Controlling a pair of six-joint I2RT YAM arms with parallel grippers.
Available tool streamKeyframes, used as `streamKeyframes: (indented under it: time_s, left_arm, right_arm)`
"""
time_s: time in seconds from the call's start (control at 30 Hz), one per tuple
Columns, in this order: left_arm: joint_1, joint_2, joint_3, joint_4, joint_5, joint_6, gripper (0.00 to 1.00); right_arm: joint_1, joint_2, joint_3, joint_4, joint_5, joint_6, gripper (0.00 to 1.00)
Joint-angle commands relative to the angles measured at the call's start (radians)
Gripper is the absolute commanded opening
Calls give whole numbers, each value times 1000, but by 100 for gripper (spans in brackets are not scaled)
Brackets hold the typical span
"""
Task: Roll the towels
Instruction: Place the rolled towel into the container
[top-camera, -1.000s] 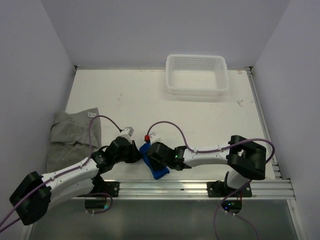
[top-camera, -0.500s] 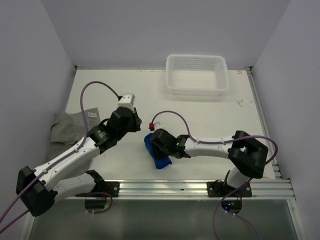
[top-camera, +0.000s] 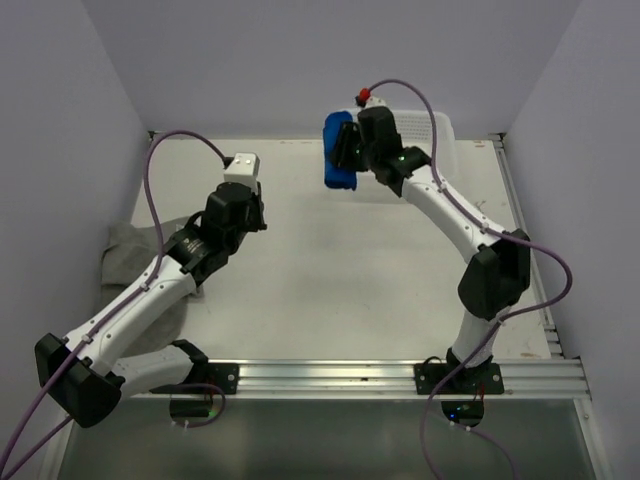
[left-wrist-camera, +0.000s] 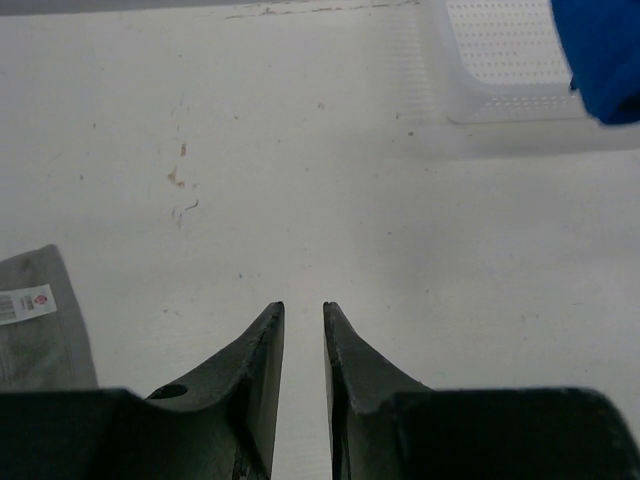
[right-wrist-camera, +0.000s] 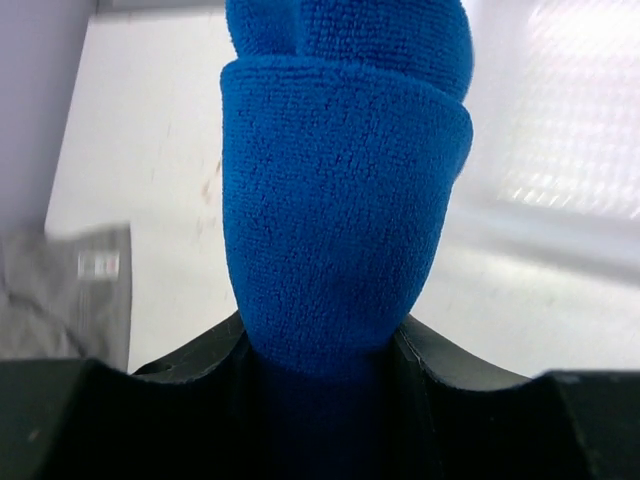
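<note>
The right claw (right-wrist-camera: 320, 345) pinches the rolled blue towel (top-camera: 338, 152), raised at upper centre of the overhead frame, seemingly beside the white basket (left-wrist-camera: 500, 70). The left claw (left-wrist-camera: 303, 330), slightly parted and empty, hovers over the desk (top-camera: 330, 280). The grey towel (top-camera: 125, 260) lies crumpled at middle left.

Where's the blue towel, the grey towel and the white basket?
blue towel (right-wrist-camera: 345, 210): right wrist view, middle of the roll.
grey towel (top-camera: 122, 262): top view, bare cloth near its left side.
white basket (left-wrist-camera: 500, 104): left wrist view, its near rim.
</note>
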Motion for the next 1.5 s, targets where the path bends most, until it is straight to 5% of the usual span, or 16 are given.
streamKeyframes:
  time_s: [0.0,0.5,1.03,1.2,1.47]
  left_arm:
    - [10,4,-34,38,-37,68,27]
    - [30,75,-75,46,0,90,47]
    - [50,112,-60,42,66,93,50]
    - [50,105,-55,35,51,90,51]
    - [51,92,-61,35,63,88,51]
  right_arm:
    - [-126,121,189,-85,-14,-15,0]
    - [-400,561,619,-123,29,22,0]
    - [-473,693,520,-163,52,-15,1]
    - [-473,730,546,-197,32,5,41]
    - [-471,732,555,-216,19,20,67]
